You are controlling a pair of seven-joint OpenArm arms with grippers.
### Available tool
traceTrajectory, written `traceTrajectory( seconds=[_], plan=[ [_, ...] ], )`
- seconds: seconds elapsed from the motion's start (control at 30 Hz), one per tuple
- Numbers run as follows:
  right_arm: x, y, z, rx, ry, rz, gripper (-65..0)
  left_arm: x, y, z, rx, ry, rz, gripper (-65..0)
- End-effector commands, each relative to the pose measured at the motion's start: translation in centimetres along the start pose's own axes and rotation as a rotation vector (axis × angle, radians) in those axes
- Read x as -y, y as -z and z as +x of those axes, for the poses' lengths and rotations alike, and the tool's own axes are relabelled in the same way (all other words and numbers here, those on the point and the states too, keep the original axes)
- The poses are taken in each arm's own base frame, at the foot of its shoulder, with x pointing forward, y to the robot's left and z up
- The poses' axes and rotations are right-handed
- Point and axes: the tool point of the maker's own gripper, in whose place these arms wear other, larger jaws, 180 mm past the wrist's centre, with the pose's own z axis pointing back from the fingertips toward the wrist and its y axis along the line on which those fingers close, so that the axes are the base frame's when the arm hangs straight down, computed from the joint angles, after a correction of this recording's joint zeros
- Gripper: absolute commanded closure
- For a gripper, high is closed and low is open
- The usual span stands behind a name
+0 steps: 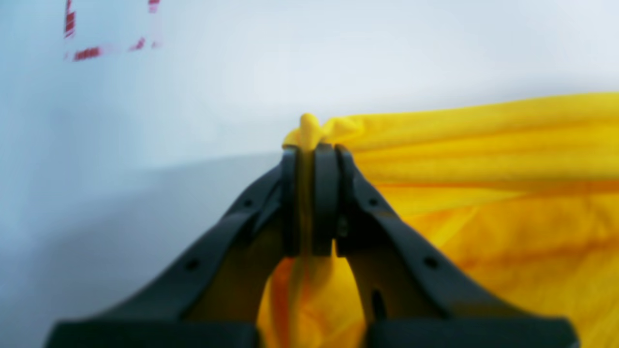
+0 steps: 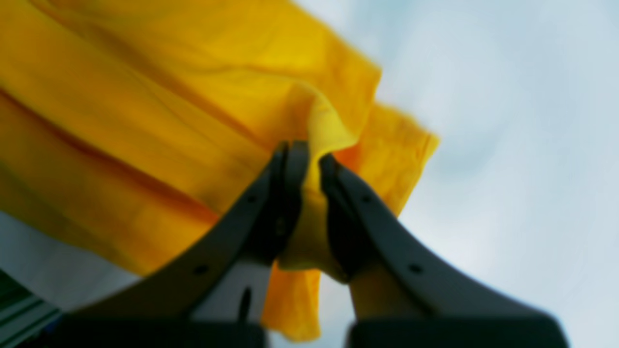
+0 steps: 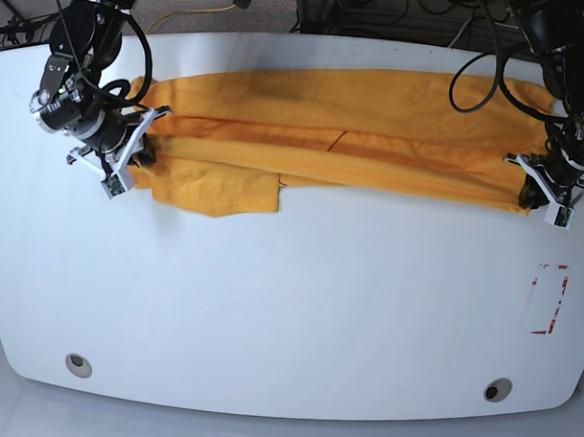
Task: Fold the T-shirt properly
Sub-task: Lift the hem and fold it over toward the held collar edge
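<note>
White table (image 3: 288, 324) | T-shirt (image 3: 372, 135) long axis left-right, stretched between end effectors

Soft matt cloth T-shirt (image 3: 372, 135) on smooth, faintly glossy white table (image 3: 289, 314)

We see a white table (image 3: 288, 324) with rounded corners. Across its far half lies the orange-yellow T-shirt (image 3: 372, 125), stretched out sideways in long folds, one flap hanging nearer to us on the left. Near the right edge there is a red dashed rectangle (image 3: 548, 299), and two round holes (image 3: 78, 364) sit near the front corners.
</note>
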Motion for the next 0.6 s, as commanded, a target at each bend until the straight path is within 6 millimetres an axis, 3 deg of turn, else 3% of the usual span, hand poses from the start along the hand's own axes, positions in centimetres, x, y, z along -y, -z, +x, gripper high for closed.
traceTrajectory(
  seconds=[0.0,0.17,0.2,0.3,0.33,0.4,0.47,0.57],
  plan=[
    [-0.1,-0.3,0.3,0.023,0.004,-0.004,0.0,-0.9,-1.2,1.1,0.016,0.072,0.026,0.0],
    [-1.0,0.3,-1.4,-0.015,0.037,0.024,0.0,-0.3,-2.5,0.0,-0.021,0.132,0.020,-0.7],
    [-1.1,0.6,-2.1,-0.031,0.050,0.033,-1.9,-0.2,-2.8,-0.1,-0.022,0.142,0.021,-5.1],
    [-1.0,1.2,-3.2,-0.061,0.075,0.046,-12.5,0.1,-3.3,-0.4,-0.027,0.154,0.019,-19.6],
    [-1.0,1.3,-3.3,-0.065,0.079,0.049,-19.0,0.4,-3.5,-0.4,-0.027,0.163,0.017,-28.2],
    [-1.1,1.3,-3.6,-0.072,0.082,0.051,-29.2,0.6,-4.0,-0.2,-0.023,0.182,0.019,-38.1],
    [-1.1,1.1,-3.5,-0.066,0.080,0.052,-37.1,0.9,-4.8,0.2,-0.013,0.208,0.023,-42.4],
    [-1.3,0.4,-3.2,-0.054,0.057,0.041,-41.1,1.5,-5.9,1.1,0.018,0.232,0.025,-42.2]
  ],
)
